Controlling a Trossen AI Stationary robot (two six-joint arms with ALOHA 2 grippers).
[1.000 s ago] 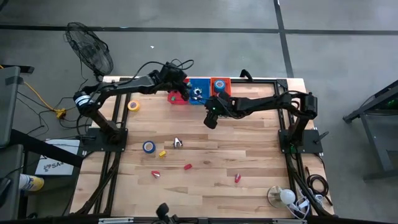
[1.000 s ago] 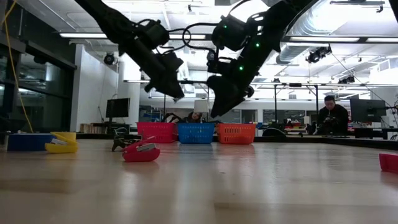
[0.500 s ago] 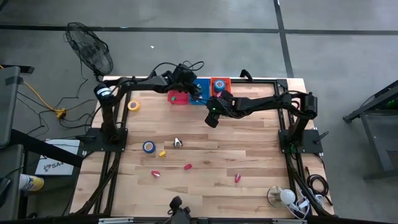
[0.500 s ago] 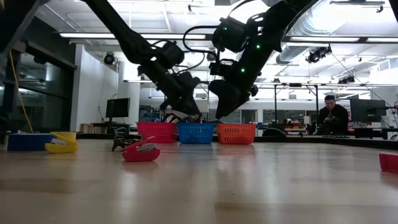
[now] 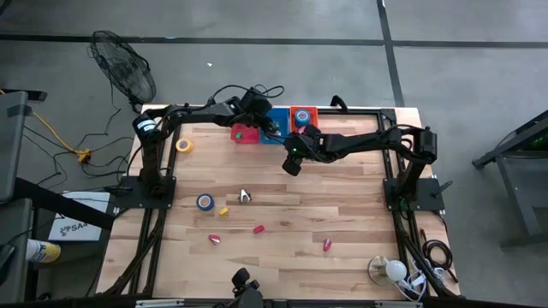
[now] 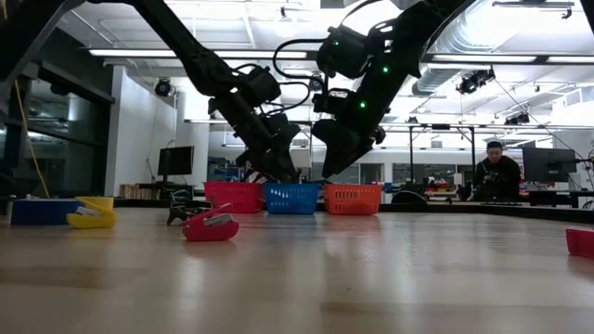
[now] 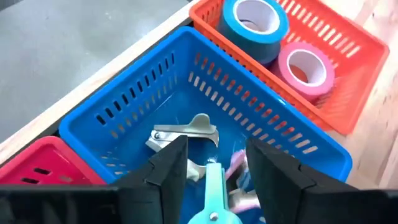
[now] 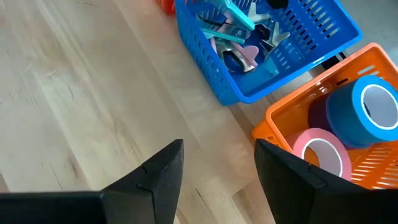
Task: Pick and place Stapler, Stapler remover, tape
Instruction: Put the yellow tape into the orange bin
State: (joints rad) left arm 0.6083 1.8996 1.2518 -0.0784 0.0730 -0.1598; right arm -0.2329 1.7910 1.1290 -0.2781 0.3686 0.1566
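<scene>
My left gripper (image 7: 216, 146) hangs open over the blue basket (image 7: 124, 106), fingers slanting down into it. A teal staple remover (image 7: 214, 186) lies in the gap between the fingers, clear of both, on top of other removers in the basket. The orange basket (image 7: 348, 43) beside it holds a blue tape roll (image 7: 255, 18) and a pink one (image 7: 305, 65). My right gripper (image 8: 217, 180) is open and empty above the bare wood in front of these baskets. A yellow tape roll (image 5: 183, 145), a blue tape roll (image 5: 205, 202) and red staplers (image 5: 258, 229) lie on the table.
A red basket (image 5: 246, 133) stands left of the blue one along the far edge. A staple remover (image 5: 245, 197), a small yellow block (image 5: 223, 210) and more red pieces (image 5: 326, 245) are scattered mid-table. The two arms are close together near the baskets. A person sits in the room behind.
My left gripper has gone from above the red basket toward the table's right and down, and now hangs over the blue basket. My right arm has kept still.
</scene>
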